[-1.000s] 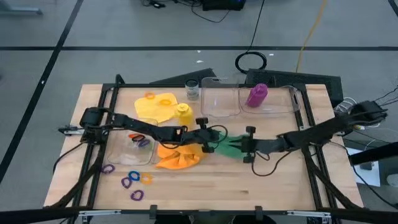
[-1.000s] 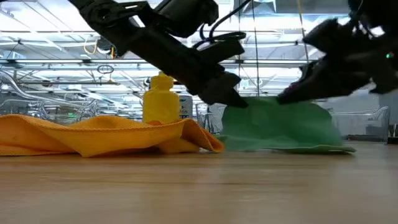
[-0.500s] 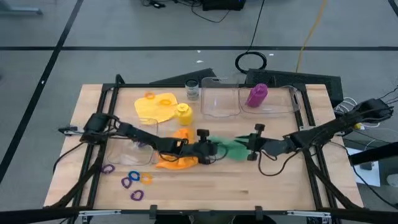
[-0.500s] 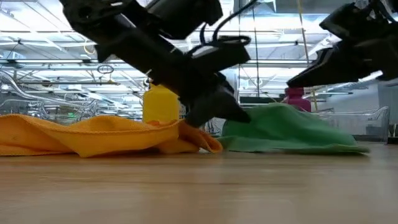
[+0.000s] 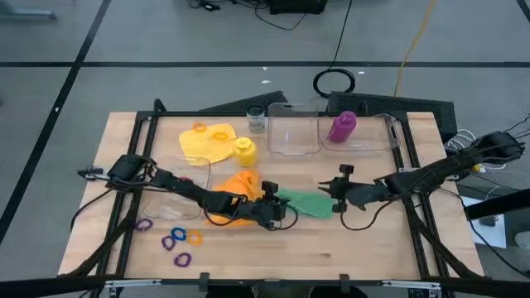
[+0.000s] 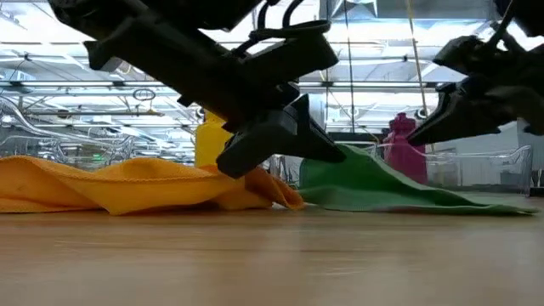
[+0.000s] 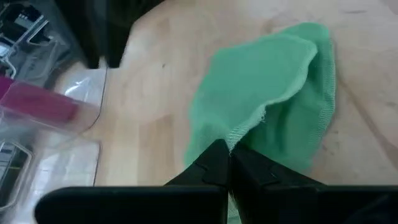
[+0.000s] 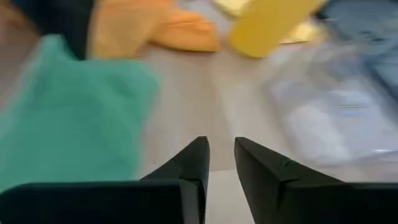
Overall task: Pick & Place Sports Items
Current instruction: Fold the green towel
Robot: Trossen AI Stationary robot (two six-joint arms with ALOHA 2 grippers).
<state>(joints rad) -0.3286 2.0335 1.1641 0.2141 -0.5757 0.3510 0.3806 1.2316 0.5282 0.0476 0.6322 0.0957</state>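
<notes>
- a wooden worktop (image 5: 348, 248) is ringed by grey floor.
- the green cloth (image 5: 305, 203) is grasped by the left pincer (image 5: 273, 209).
- the right pincer (image 5: 334, 193) is held slightly parted beside it.

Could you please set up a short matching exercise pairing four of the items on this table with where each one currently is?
Things:
1. green cloth
2. purple bottle
3. yellow bottle
4. orange cloth

Places:
A. inside a clear box at the table's far side
B. pinched at its edge by the left tool
C. standing beside the yellow cloth
D. partly under the left arm

Pairs: 1-B, 2-A, 3-C, 4-D
</notes>
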